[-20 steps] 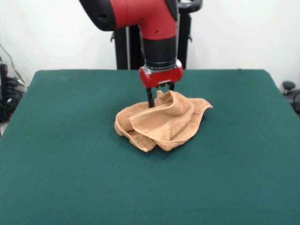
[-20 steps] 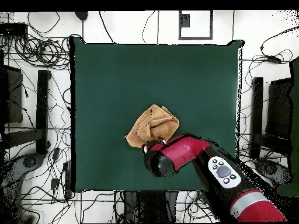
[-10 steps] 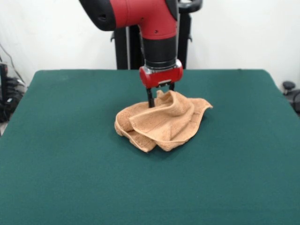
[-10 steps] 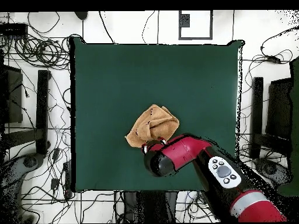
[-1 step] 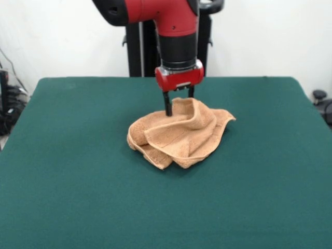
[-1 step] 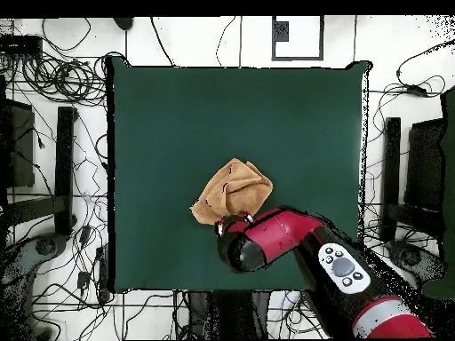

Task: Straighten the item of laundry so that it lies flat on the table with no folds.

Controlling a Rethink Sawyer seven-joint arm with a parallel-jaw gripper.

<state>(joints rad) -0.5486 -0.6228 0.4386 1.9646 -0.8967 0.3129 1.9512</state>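
- The tan-orange terry towel (image 5: 179,134) is lying crumpled in folds near the middle of the green table (image 5: 78,181).
- The gripper (image 5: 178,106) is open at the towel's raised far fold.

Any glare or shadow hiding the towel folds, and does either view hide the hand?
Front view: even light, no glare; the towel folds read clearly, soft shadow under its edges on the table; the hand shows at its far edge. Overhead view: the arm covers the hand.
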